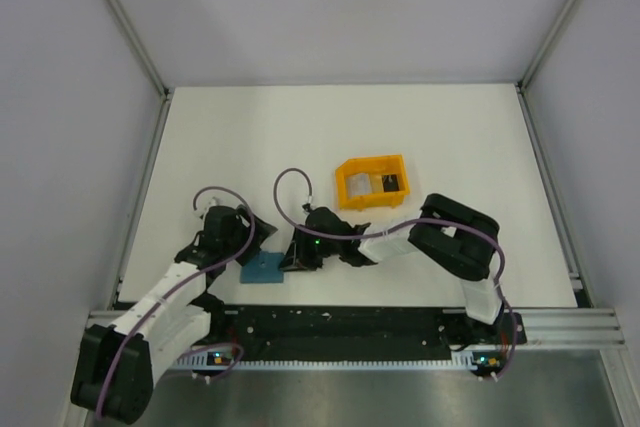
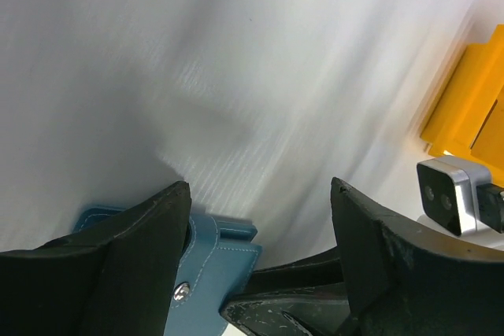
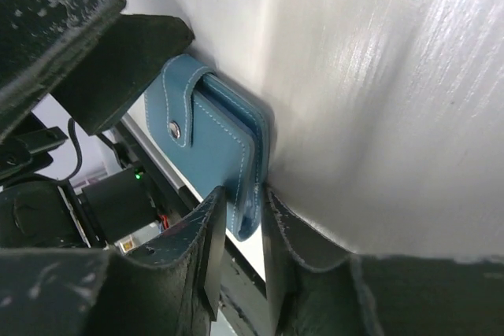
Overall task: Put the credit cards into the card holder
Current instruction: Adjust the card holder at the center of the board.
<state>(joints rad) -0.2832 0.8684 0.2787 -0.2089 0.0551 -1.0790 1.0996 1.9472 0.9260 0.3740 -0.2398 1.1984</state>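
The teal-blue leather card holder (image 1: 263, 269) lies flat on the white table (image 1: 300, 137), between the two grippers and close to the table's near edge. Its flap is fastened with a silver snap button (image 3: 172, 129) and edged with pale stitching. The right gripper (image 3: 246, 218) has its fingers drawn in on one edge of the holder, one dark pad (image 3: 211, 245) on each face, pinching it. The left gripper (image 2: 260, 186) stands on the holder's other side with its fingers wide apart and nothing between the pads; its left finger (image 2: 134, 265) covers part of the holder, so only one corner and the snap show in that wrist view. Beyond the holder and to its right, well apart from it, sits the orange tray (image 1: 345, 190), holding a dark credit card (image 1: 393, 183) and a pale credit card (image 1: 362, 185). Any print on them is too small to read, and whether more cards lie beneath cannot be told. In the left wrist view the tray is cut off at the frame edge and blurred, with a grey two-lens camera module (image 2: 449, 194) just in front of it.
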